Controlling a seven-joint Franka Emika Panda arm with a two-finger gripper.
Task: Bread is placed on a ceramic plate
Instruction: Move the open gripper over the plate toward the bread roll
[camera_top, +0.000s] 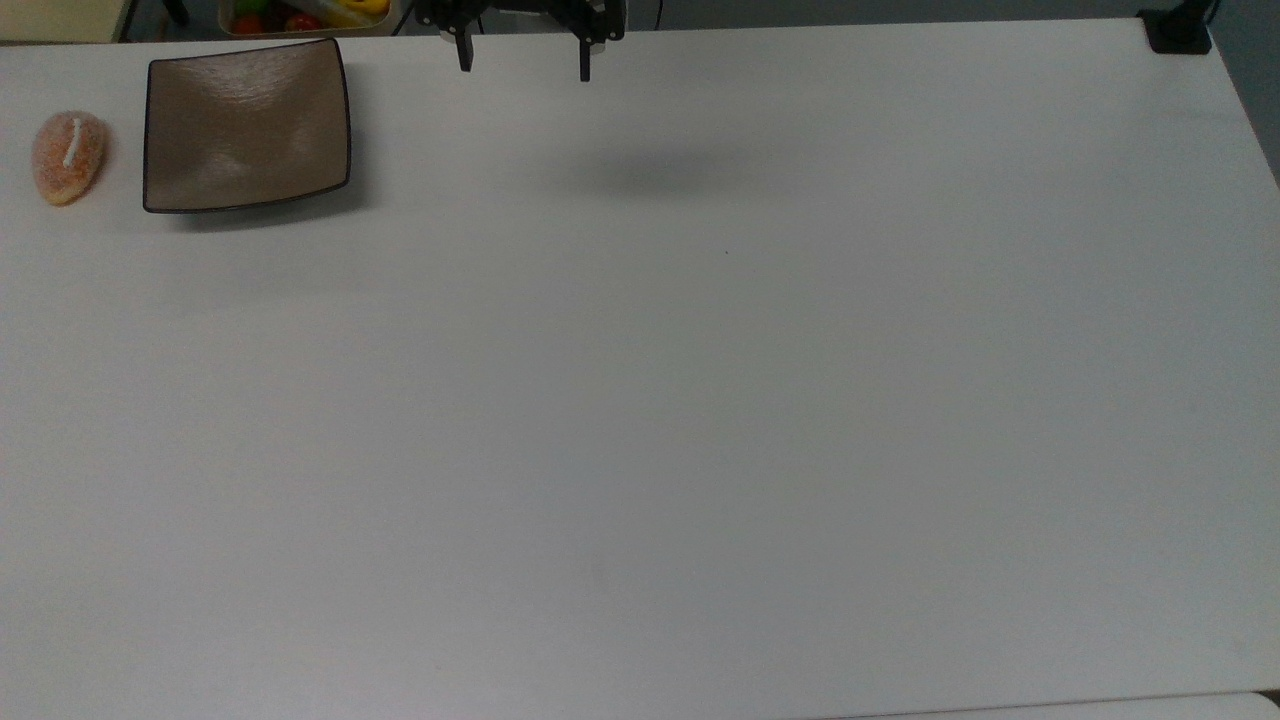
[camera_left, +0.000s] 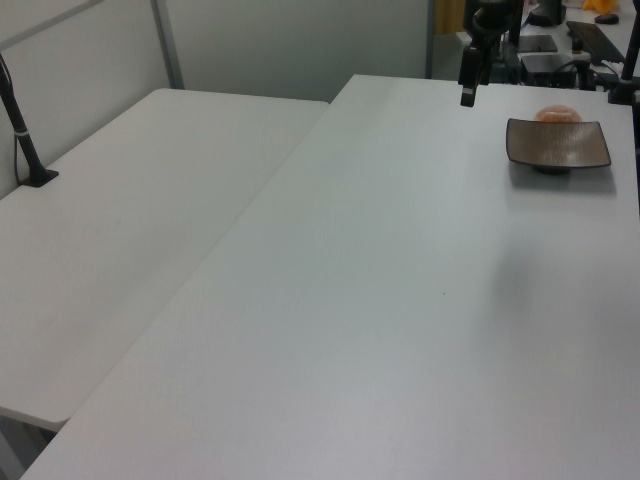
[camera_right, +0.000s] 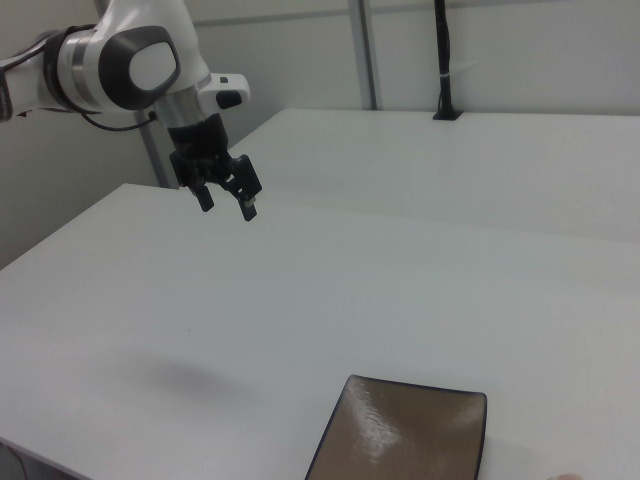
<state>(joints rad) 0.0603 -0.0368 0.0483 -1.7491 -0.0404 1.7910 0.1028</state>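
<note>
The bread (camera_top: 68, 156), a small oval orange bun with a white stripe, lies on the white table at the top view's far left. Just to its right stands the square brown ceramic plate (camera_top: 246, 125), bare. In the left view the bread (camera_left: 559, 114) peeks out behind the plate (camera_left: 557, 144). The plate (camera_right: 402, 438) also sits at the bottom of the right view. My gripper (camera_top: 524, 66) hangs open and holds nothing above the table's far edge, well to the right of the plate in the top view. It also appears in the left view (camera_left: 468, 95) and the right view (camera_right: 228, 205).
A basket of colourful fruits (camera_top: 300, 15) sits beyond the table edge behind the plate. A black camera mount (camera_top: 1178, 30) stands at the top view's top right corner. A second white table (camera_left: 120, 220) adjoins on the left view's left.
</note>
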